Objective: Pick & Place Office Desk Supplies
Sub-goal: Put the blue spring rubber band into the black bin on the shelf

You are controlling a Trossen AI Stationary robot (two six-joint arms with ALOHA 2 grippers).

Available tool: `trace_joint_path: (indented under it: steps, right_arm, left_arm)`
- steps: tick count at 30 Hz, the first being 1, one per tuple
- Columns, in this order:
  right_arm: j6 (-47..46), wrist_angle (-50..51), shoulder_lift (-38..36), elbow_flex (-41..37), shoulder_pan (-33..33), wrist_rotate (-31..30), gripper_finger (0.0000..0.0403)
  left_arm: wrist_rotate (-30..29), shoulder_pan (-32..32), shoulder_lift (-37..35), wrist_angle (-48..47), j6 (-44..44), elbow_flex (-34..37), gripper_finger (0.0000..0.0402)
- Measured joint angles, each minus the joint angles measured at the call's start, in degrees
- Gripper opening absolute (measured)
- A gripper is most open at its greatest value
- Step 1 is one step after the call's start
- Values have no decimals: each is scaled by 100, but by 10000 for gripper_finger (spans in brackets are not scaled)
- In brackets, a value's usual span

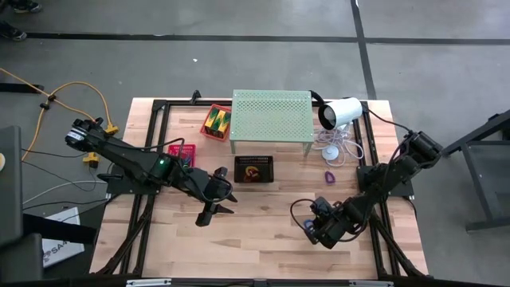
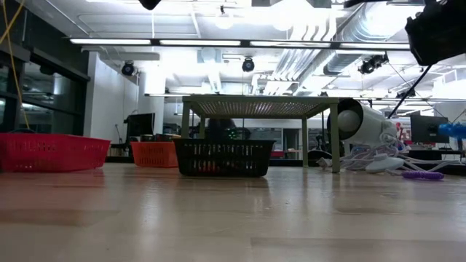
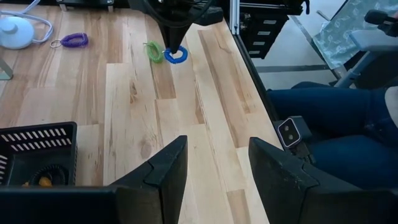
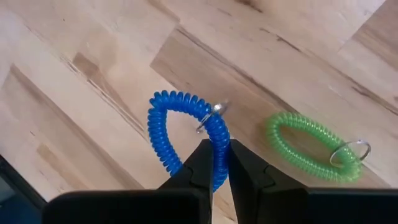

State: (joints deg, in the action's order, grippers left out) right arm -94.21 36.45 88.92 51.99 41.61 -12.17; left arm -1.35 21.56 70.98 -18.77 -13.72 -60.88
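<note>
Progress looks early: your right end effector is clamped on the blue coil loop, raised above the surface, left end effector apart and idle, while green loop and purple loop remain outside the black basket.

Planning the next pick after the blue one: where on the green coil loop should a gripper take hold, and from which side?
The green coil loop lies flat on the table, so come straight down and pinch one strand of the ring, one finger inside, one outside. Choose the arc away from its metal key ring and from the blue coil.
</note>
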Motion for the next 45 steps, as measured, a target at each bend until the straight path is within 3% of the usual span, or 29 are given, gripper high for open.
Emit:
trace_joint_path:
  steps: [5, 12, 33, 45]
  right_arm:
    - [100, -26, 0, 0, -161, -143, 23]
    - [1222, -569, 0, 2, -830, -211, 23]
    - [5938, -2494, 0, 4, -3844, 952, 23]
    - [7048, -2913, 0, 4, -4695, 1251, 23]
  left_arm:
    - [0, -1, 0, -2, 0, 0, 166]
    - [1, -1, 0, -2, 0, 0, 166]
    - [1, 0, 1, 0, 0, 0, 166]
    - [-2, 0, 0, -2, 0, 0, 166]
